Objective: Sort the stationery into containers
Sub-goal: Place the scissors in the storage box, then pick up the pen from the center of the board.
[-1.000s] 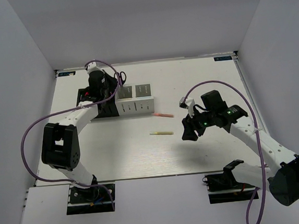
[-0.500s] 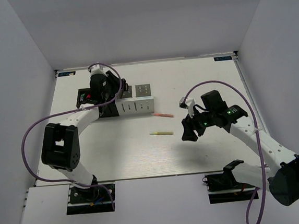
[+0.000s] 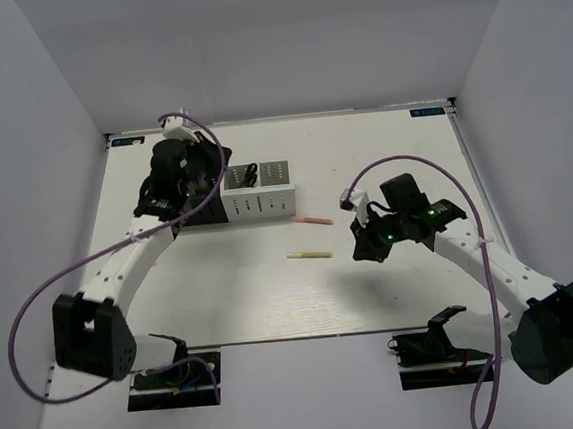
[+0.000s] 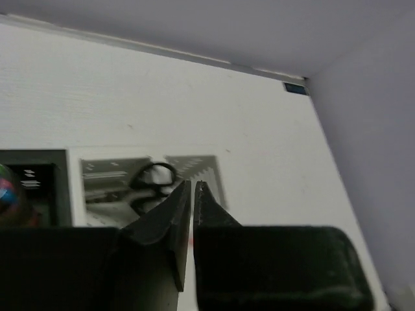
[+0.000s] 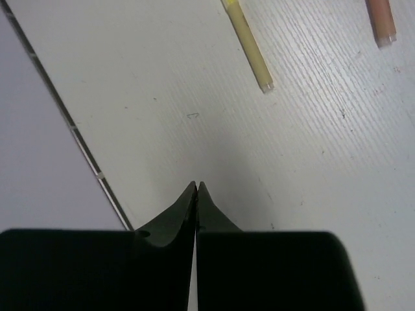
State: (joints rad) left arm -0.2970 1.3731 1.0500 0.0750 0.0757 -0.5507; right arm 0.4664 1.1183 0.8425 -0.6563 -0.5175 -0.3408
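My right pincer [image 5: 196, 188] is clenched tight, empty, touching nothing; my left pincer [image 4: 192, 186] too, hairline gap, empty. The yellow pencil [image 3: 308, 256] lies flat, lengthwise left-right.

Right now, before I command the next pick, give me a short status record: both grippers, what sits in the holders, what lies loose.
left gripper: shut, empty, above the holders
right gripper: shut, empty, over bare table, right of the pencil
holders: joined row; white pair in clear view, black pair mostly hidden
scissors: in the white holder next to the black ones
yellow pencil: loose, flat on the table
pink pen: loose, flat, just off the row's right end
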